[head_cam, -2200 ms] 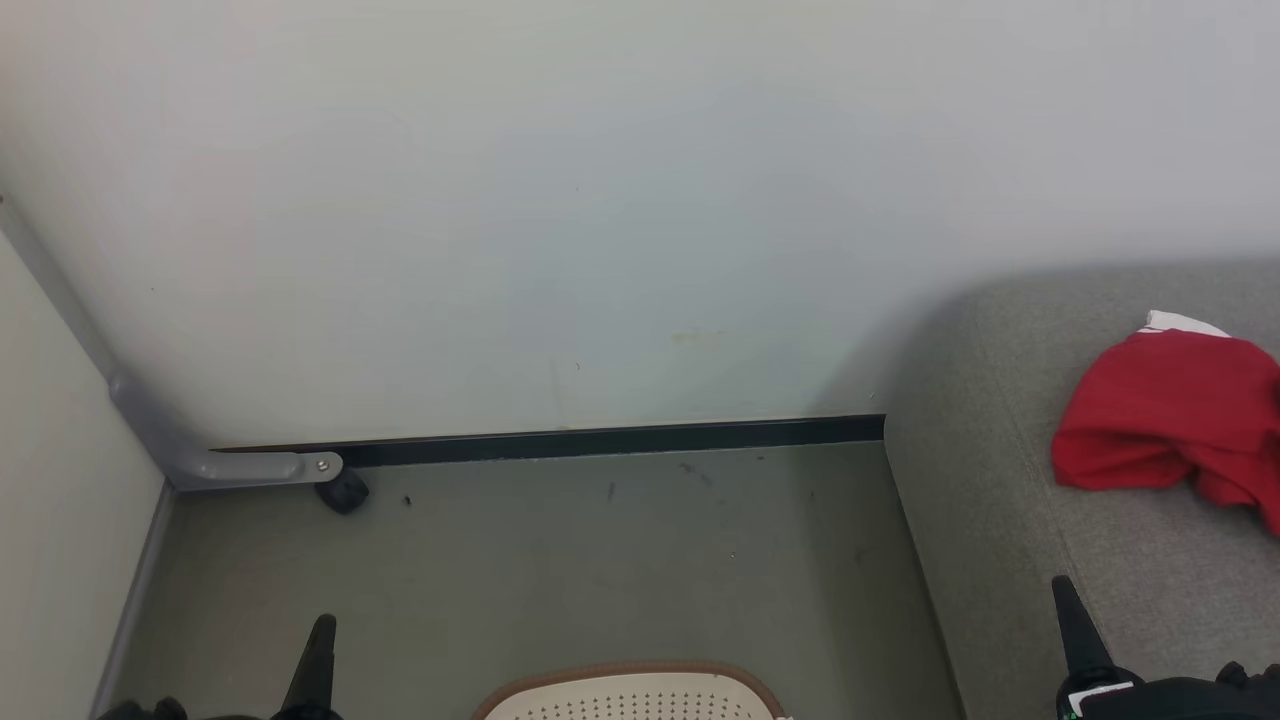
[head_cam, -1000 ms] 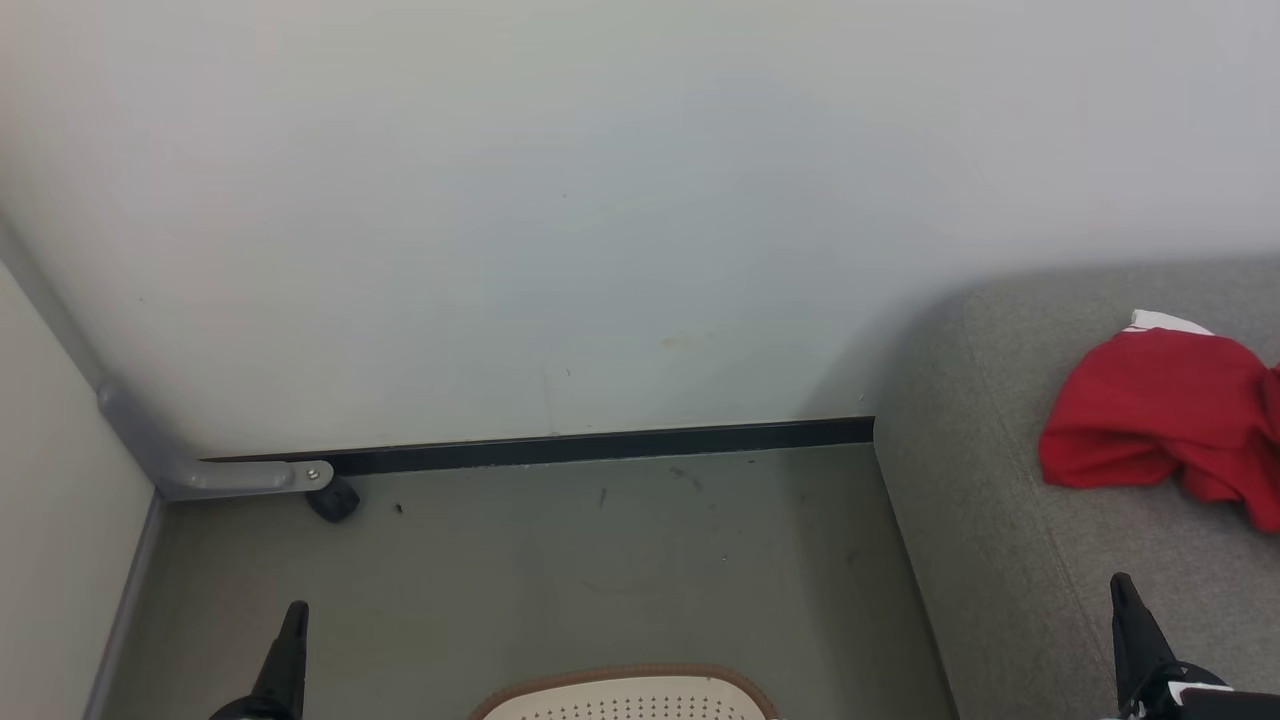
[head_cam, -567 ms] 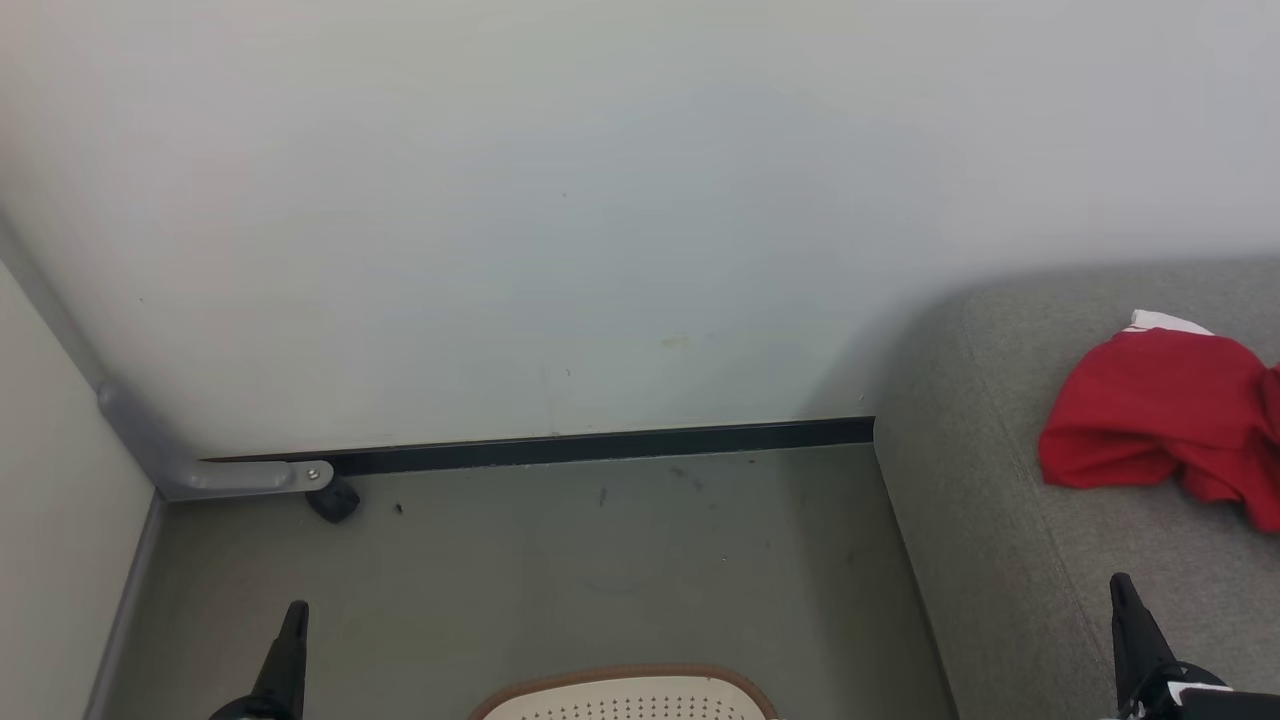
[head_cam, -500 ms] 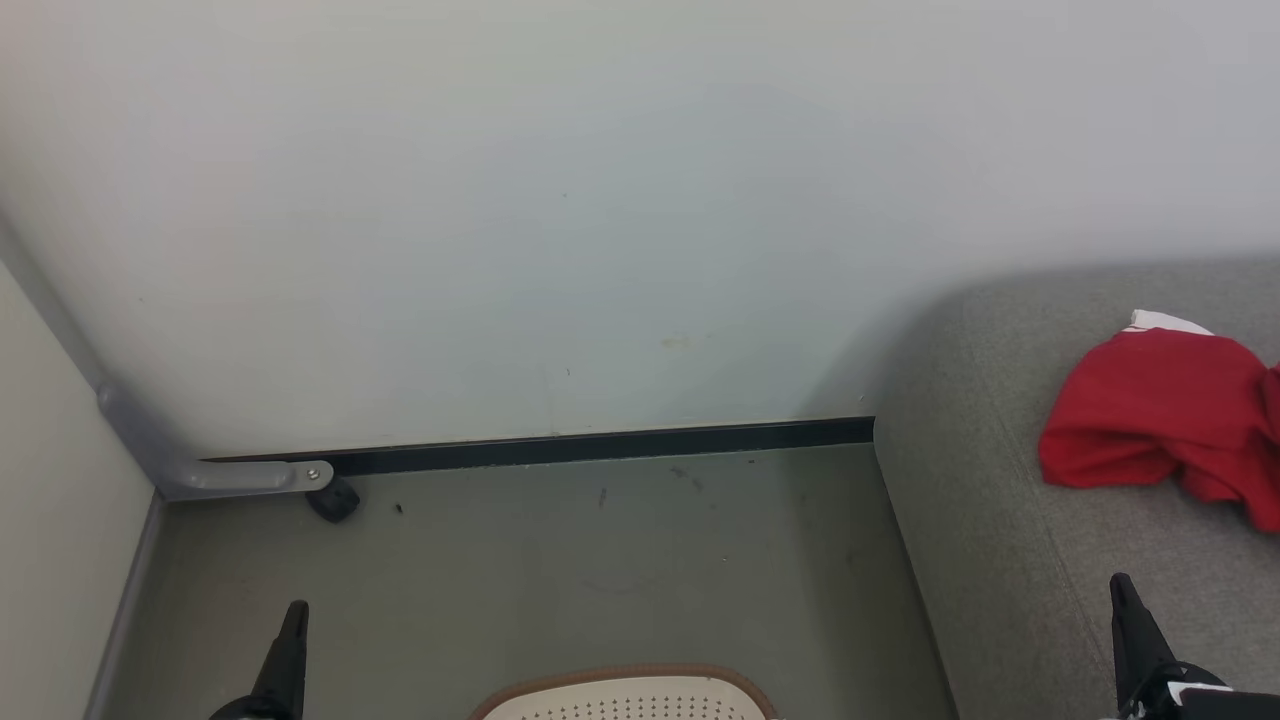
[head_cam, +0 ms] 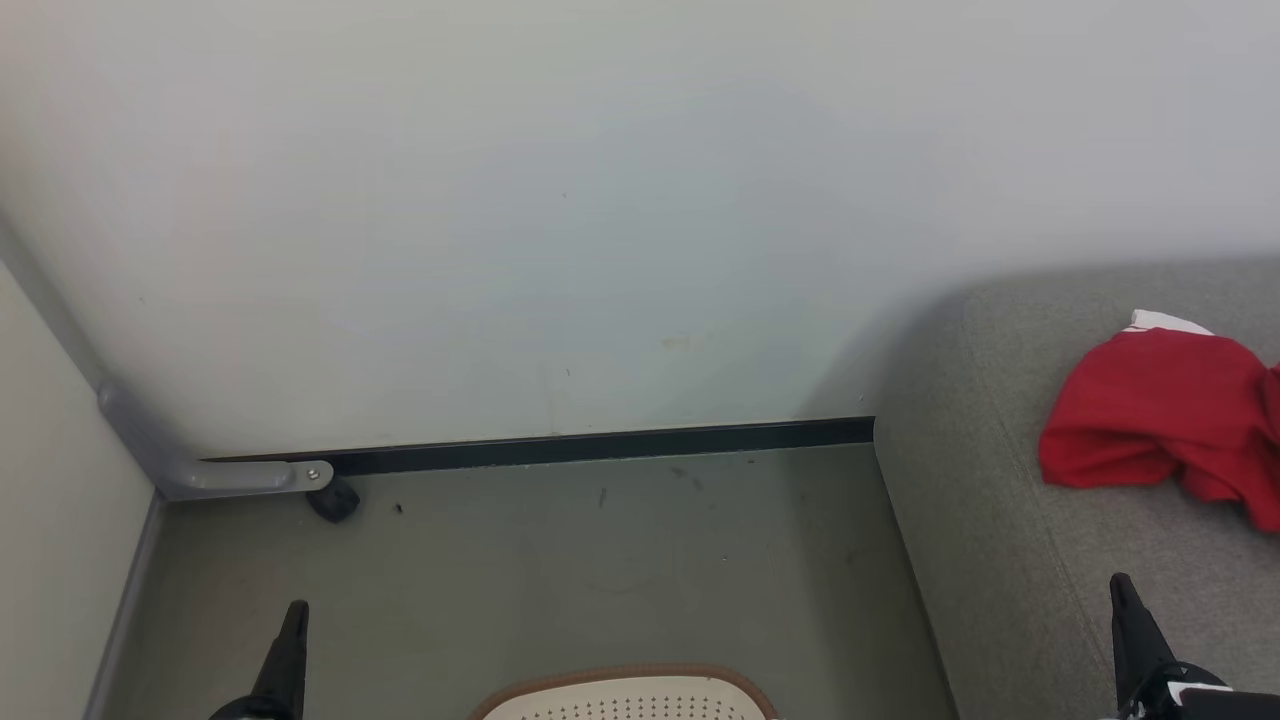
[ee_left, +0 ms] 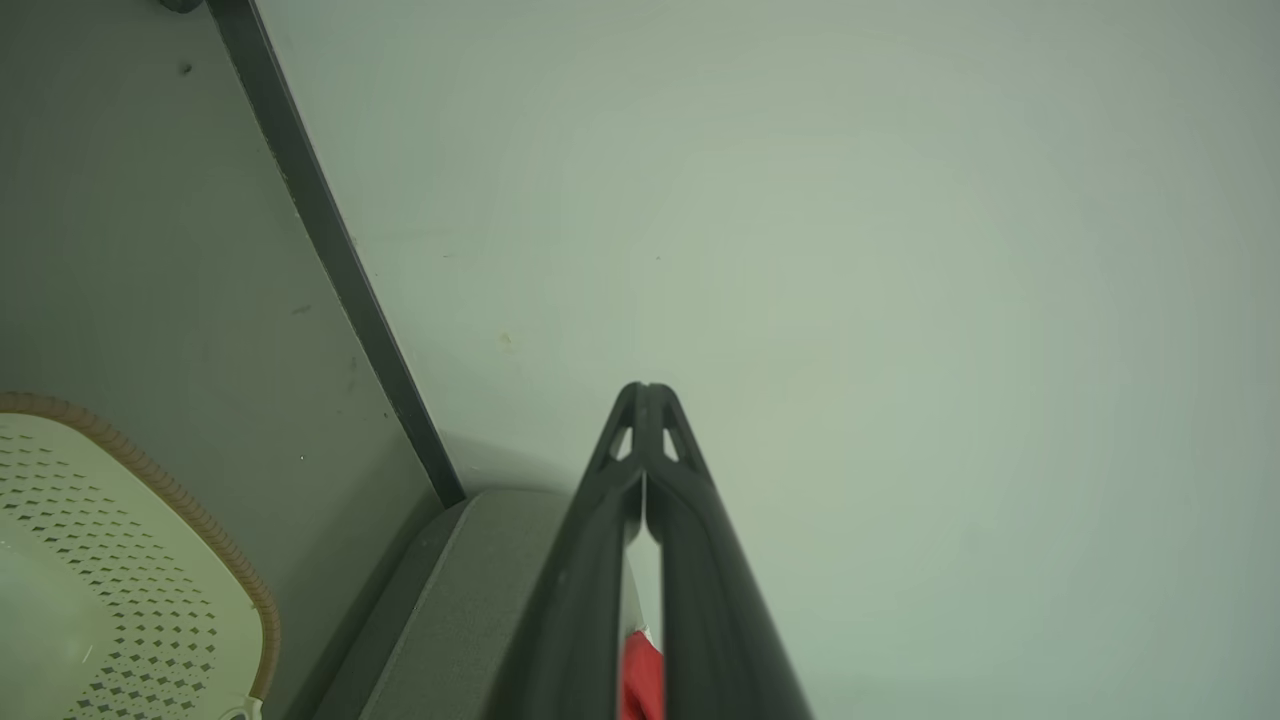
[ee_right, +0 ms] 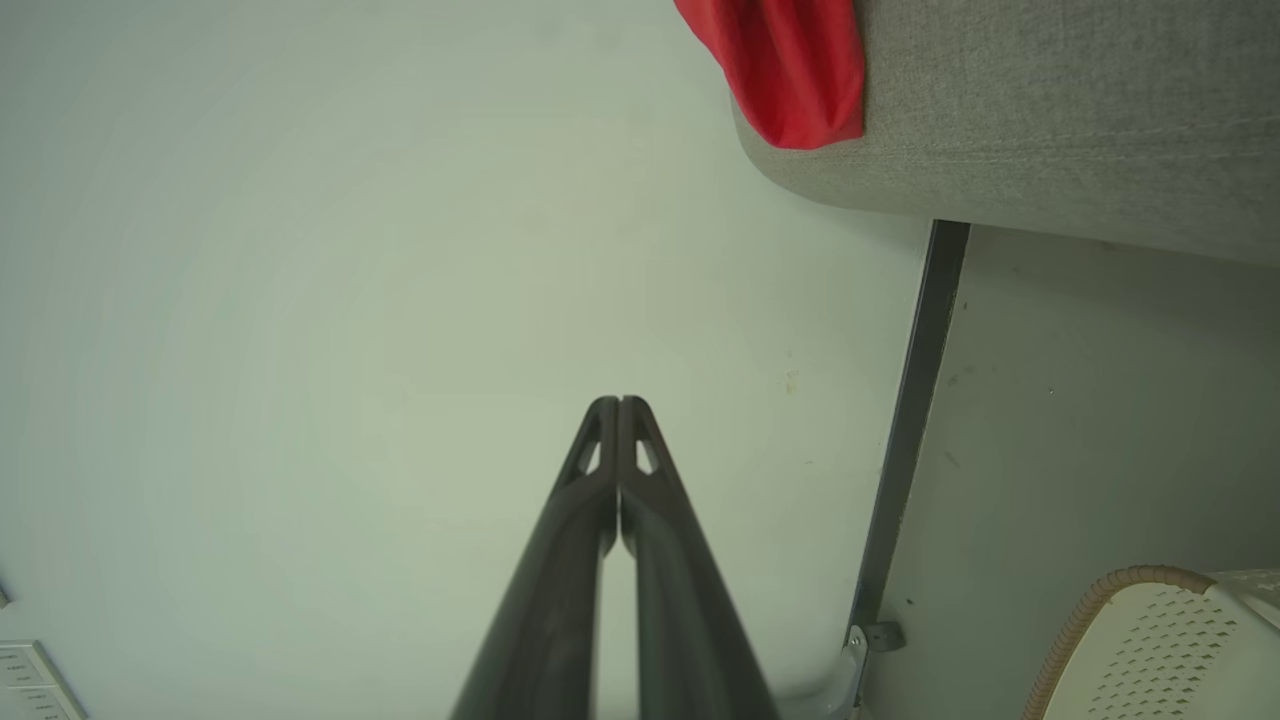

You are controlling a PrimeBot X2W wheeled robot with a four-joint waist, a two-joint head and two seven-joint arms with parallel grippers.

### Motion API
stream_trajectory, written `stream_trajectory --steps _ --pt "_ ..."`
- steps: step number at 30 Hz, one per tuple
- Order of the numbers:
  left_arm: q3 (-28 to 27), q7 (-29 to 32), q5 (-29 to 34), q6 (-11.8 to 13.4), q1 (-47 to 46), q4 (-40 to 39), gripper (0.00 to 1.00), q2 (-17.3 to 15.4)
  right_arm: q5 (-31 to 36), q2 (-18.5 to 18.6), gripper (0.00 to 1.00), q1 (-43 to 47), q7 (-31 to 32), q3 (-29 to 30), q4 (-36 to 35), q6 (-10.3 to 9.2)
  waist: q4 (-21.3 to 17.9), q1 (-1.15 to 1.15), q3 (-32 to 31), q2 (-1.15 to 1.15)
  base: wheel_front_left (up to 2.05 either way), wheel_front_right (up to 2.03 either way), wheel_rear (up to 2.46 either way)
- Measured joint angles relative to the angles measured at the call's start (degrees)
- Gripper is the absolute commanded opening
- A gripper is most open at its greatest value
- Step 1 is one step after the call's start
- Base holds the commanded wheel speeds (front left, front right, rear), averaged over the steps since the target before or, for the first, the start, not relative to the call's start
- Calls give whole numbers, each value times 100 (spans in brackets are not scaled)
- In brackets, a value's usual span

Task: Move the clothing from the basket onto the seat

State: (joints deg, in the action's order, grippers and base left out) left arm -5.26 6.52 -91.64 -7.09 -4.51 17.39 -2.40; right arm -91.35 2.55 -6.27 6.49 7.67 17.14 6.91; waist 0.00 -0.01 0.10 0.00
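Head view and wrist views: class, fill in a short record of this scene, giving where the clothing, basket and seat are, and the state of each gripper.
clothing: red, bunched up, lying on the seat
seat: grey, by the wall, to the right of the basket
basket: on the floor, apart from the seat; contents cannot be told, the frame cuts it off
left gripper: shut, holding nothing
right gripper: shut, holding nothing
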Motion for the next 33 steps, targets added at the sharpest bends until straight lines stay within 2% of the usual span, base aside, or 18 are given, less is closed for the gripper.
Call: stream_trajectory --steps 33 --pt "1 0 -7 0 -1 -10 0 0 -7 -1 0 3 0 0 -3 0 0 1 0 0 0 0 0"
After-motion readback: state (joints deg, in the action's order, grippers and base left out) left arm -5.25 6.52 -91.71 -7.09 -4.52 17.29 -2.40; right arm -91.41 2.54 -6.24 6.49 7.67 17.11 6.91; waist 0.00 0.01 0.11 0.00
